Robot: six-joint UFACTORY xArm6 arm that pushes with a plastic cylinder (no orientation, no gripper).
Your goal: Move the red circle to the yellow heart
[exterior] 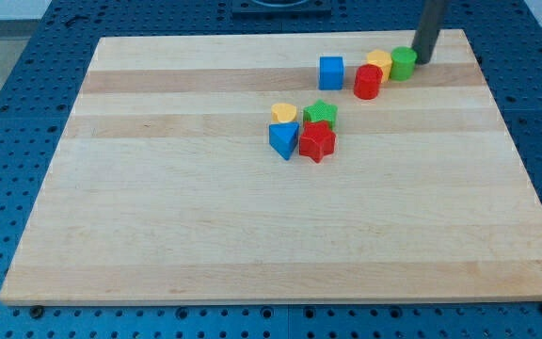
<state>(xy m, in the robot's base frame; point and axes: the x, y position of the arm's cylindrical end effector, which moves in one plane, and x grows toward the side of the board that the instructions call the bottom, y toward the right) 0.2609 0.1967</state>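
Observation:
The red circle [368, 82] stands near the view's top right, touching a yellow block [380, 64] behind it. A green round block [403, 63] sits just right of that yellow block. My tip [422, 61] is at the green block's right side, touching or almost touching it. The yellow heart [284, 114] lies near the board's middle, in a cluster with a green star [321, 114], a blue triangle [283, 140] and a red star [317, 142]. The red circle is up and to the right of the yellow heart.
A blue cube [331, 72] stands alone left of the red circle. The wooden board [158, 207] lies on a blue perforated table [7, 122]. The rod comes down from the view's top right.

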